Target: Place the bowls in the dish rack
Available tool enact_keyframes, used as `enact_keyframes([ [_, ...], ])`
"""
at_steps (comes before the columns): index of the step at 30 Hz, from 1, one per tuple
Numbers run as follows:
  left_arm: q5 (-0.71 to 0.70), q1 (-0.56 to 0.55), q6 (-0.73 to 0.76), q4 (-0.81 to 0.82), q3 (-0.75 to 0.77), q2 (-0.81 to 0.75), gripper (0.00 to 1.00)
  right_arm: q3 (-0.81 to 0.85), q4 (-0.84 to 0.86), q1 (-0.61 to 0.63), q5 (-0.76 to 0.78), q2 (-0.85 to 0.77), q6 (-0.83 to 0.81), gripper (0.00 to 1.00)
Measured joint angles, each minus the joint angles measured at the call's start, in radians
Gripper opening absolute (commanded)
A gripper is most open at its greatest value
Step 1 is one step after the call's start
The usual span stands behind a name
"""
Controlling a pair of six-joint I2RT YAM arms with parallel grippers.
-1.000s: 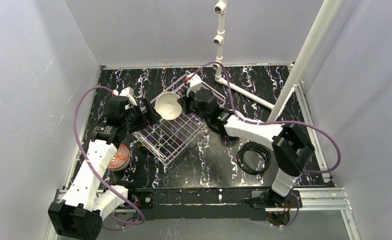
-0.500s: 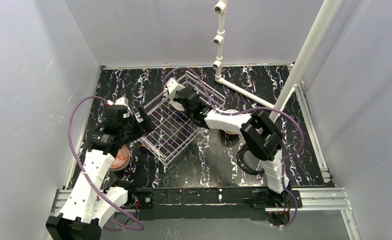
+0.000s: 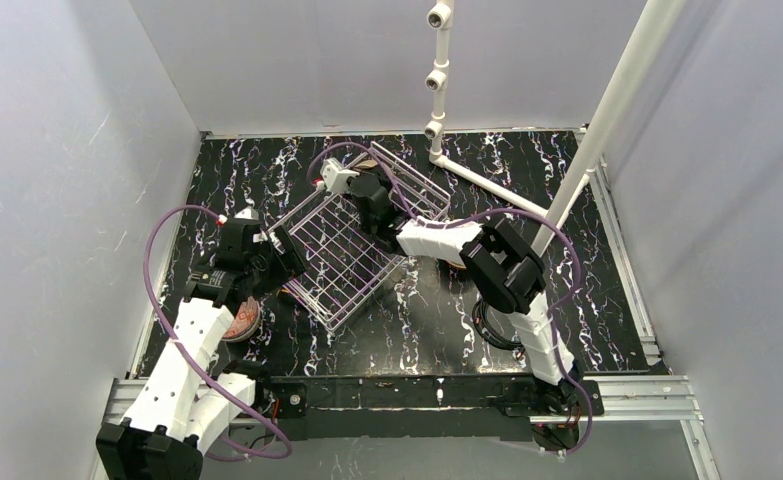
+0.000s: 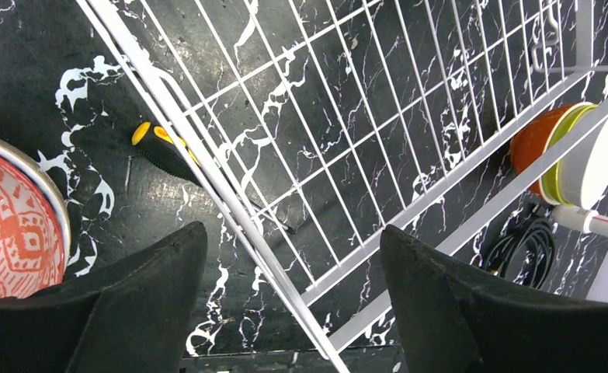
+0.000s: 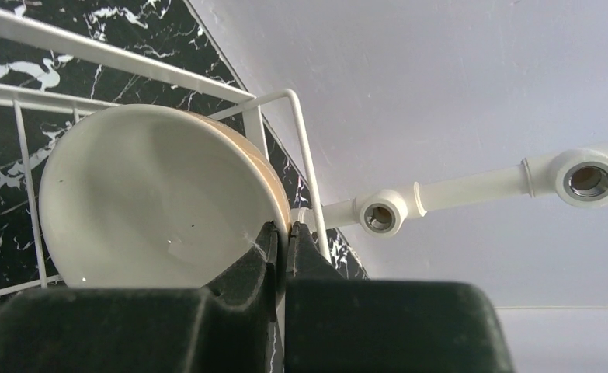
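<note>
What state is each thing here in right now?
dish rack: on the table.
left gripper: open, over the rack's rim.
right gripper: shut on the tan bowl's rim.
tan bowl: tipped on edge by the rack's wall.
red-patterned bowl: upright on the table, outside the rack.
nested bowls: stacked outside the rack.
black cable: coiled on the table.

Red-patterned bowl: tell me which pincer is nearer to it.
Left. The left pincer hangs open beside the red-patterned bowl, at the dish rack edge; the right pincer is across the rack, shut on the tan bowl.
</note>
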Motion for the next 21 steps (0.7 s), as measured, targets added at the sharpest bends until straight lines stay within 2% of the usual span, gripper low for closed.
enact_keyframes([
  [2, 0.008, 0.0, 0.0, 0.006, -0.008, -0.003, 0.7, 0.0, 0.01, 0.004, 0.013, 0.015, -0.021, 0.01],
  [6, 0.019, 0.0, -0.001, 0.014, -0.032, -0.019, 0.67, 0.0, 0.084, 0.019, 0.067, 0.041, -0.1, 0.01],
  [15, 0.047, 0.0, -0.002, 0.025, -0.076, -0.04, 0.64, 0.0, 0.244, 0.063, 0.159, 0.103, -0.258, 0.01],
  [17, 0.056, 0.0, -0.001, 0.03, -0.085, -0.042, 0.64, 0.008, 0.249, 0.075, 0.18, 0.11, -0.266, 0.08],
  [21, 0.076, 0.0, 0.0, 0.03, -0.093, -0.059, 0.64, 0.035, 0.222, 0.089, 0.215, 0.119, -0.259, 0.15],
])
